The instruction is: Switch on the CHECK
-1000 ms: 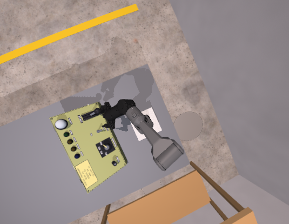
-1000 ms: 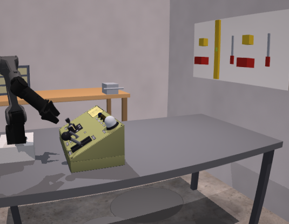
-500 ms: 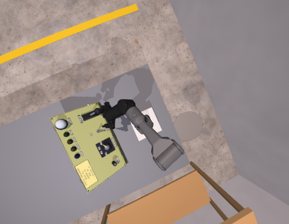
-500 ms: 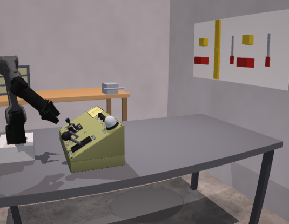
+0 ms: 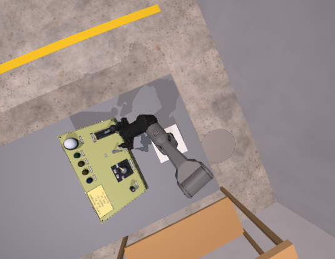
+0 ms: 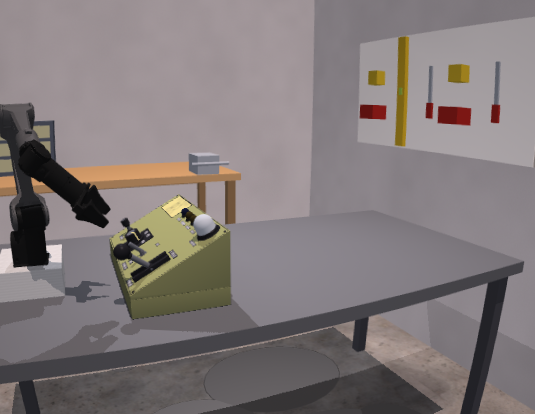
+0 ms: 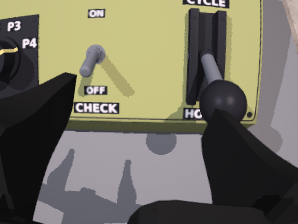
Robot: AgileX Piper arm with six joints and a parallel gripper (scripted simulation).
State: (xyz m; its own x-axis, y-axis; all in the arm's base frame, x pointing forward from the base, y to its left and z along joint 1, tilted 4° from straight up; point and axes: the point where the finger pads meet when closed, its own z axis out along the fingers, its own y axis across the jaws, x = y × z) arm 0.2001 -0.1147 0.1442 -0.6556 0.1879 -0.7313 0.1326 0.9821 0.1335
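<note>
Gripper: your gripper (image 7: 136, 156) hangs wide open with nothing between the fingers, poised just off the console's low front edge.
Console: the yellow console (image 6: 201, 270) sits on the grey table (image 6: 371, 250), its sloped face turned toward your arm.
CHECK toggle: there it is, the small grey CHECK toggle (image 7: 92, 60), on the console face near that low edge, leaning down toward its OFF mark, with ON printed above it.
Neighbours: watch the black-knobbed CYCLE lever (image 7: 222, 100), right of the toggle on the console face and very near your right finger (image 7: 248, 156); the rotary selector (image 7: 8, 56) sits to the toggle's left.
Approach: bring one fingertip in under the toggle, well away from the CYCLE knob.
Push: nudge it up toward ON with a short, light stroke along the console face, not into it.
Risk: a hard shove would likely slide or tip the console on its feet.
Check: stop once the toggle leans toward ON.
</note>
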